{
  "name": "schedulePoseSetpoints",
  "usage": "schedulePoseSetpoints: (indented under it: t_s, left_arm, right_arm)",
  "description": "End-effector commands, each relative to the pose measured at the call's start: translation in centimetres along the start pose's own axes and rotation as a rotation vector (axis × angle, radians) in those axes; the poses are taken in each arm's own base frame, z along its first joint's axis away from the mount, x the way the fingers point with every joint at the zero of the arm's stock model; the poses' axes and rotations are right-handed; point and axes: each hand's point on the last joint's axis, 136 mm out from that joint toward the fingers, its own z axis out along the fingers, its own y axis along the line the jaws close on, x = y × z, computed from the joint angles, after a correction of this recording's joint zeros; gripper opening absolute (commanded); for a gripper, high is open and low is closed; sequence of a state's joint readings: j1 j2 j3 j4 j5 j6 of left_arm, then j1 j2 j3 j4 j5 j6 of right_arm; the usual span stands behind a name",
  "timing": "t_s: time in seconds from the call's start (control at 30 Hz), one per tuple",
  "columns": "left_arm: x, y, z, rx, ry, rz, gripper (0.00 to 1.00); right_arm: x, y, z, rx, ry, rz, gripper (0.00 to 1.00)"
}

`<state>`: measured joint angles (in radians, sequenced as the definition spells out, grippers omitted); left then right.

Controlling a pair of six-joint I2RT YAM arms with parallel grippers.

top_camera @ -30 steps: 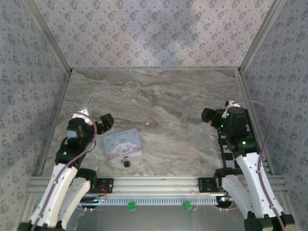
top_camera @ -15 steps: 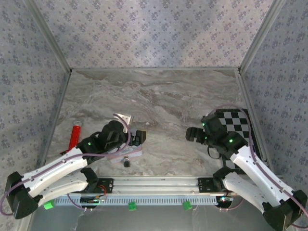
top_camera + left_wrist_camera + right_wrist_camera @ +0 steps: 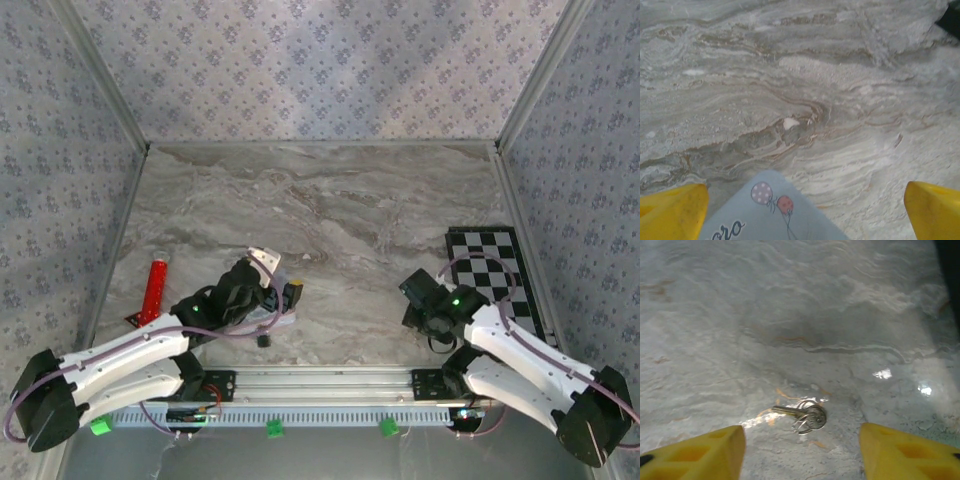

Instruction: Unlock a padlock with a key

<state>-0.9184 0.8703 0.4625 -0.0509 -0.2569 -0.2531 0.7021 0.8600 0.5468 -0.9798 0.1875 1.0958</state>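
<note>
Three patterned walls (image 3: 320,70) are enclosing a marbled grey table (image 3: 340,200), with an aluminium rail (image 3: 330,384) running along its near edge. We are seeing a checkerboard mat (image 3: 490,262) lying beyond the right gripper (image 3: 802,452) and a red tube (image 3: 155,290) lying well left of the left gripper (image 3: 801,214).

The left gripper is hovering over a corner of the pale-blue tin (image 3: 765,222), jaws spread wide and gripping nothing. The padlock (image 3: 263,340) is sitting just behind that gripper, toward the arm bases, beside the tin. The right gripper is standing with its jaws apart and empty, and the key (image 3: 807,416) is lying on the table just ahead of its fingertips.

Compared with half a second ago, the right arm is sitting nearer its base, leaving more of the mat uncovered, while the left arm is remaining over the tin.
</note>
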Motion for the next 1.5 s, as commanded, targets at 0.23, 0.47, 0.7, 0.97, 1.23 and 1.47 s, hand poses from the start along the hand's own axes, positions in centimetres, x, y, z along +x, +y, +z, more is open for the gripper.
schedulePoseSetpoints:
  t_s: [0.23, 0.47, 0.7, 0.97, 1.23, 1.47]
  left_arm:
    - [-2.6, -0.4, -1.6, 0.031, -0.118, -0.025, 1.0]
    - [-2.9, -0.2, -2.1, 0.025, -0.124, -0.027, 1.0]
    - [-2.9, -0.1, -2.2, 0.023, -0.13, -0.029, 1.0]
    - [-2.9, 0.1, -2.1, 0.01, -0.129, -0.026, 1.0]
    - [-2.7, 0.1, -2.0, 0.008, -0.122, -0.023, 1.0]
    - [-2.8, 0.1, -2.1, 0.008, -0.125, -0.025, 1.0]
  right_arm:
    - [0.5, -0.2, 1.6, 0.139, 0.008, 0.058, 0.44]
    - [0.6, 0.6, 1.9, 0.173, 0.016, 0.026, 0.41]
    - [0.9, 0.7, 2.4, 0.194, 0.032, 0.016, 0.36]
    - [1.3, 0.3, 2.8, 0.215, 0.03, 0.019, 0.32]
    - [1.6, 0.1, 3.1, 0.223, 0.024, 0.01, 0.31]
    - [2.1, 0.0, 3.5, 0.25, 0.028, 0.006, 0.3]
